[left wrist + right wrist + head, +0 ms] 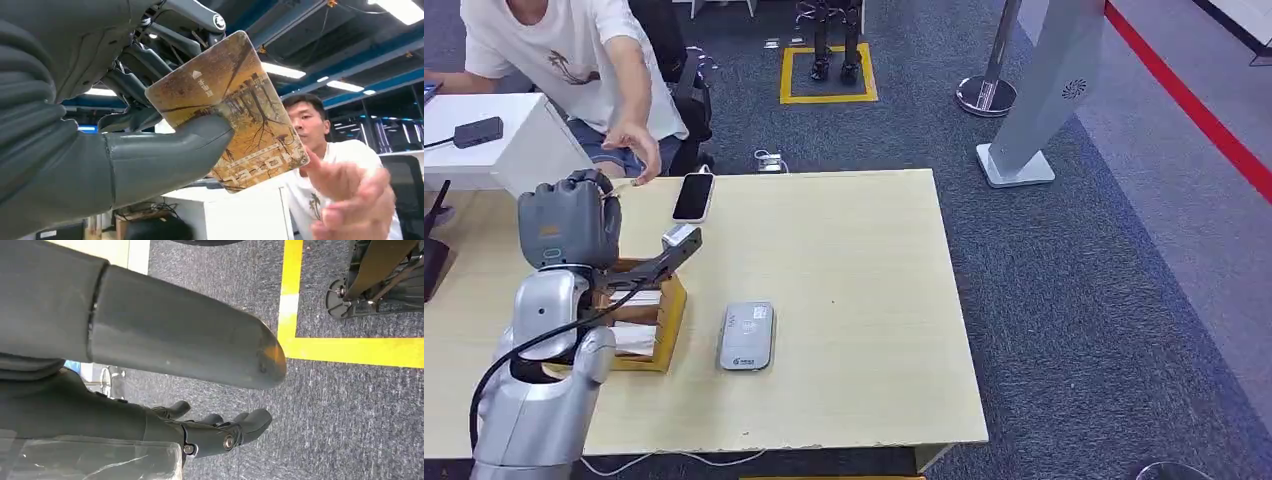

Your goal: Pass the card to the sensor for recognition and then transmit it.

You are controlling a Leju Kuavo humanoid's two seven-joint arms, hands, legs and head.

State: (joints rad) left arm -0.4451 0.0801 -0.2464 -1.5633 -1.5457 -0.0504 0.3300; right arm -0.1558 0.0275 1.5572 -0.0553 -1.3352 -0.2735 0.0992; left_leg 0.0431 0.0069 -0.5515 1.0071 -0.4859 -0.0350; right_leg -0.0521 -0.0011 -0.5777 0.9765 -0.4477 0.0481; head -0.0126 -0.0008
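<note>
Pinched between the grey thumb and dark fingers of the left hand (125, 115), the card (227, 110) fills the left wrist view: a brown and gold card with a tree picture, thumb pressed on its face, fingers behind it, most of it jutting clear of the hand. From the head view the left arm rises from the lower left, its hand (569, 218) held up over the far left part of the desk (854, 300), back of the hand toward the camera, so the card shows there only as a thin sliver. Just below and beside that hand a wooden box (646, 325) sits on the desk, and the grey sensor (747, 336) lies flat to its right, apart from the hand. A phone (694, 196) lies near the desk's far edge. A person's hand (636, 148) reaches toward the robot's hand, close to it. The right hand (210, 432) hangs over carpet (350, 420), fingers stretched out nearly straight, holding nothing.
</note>
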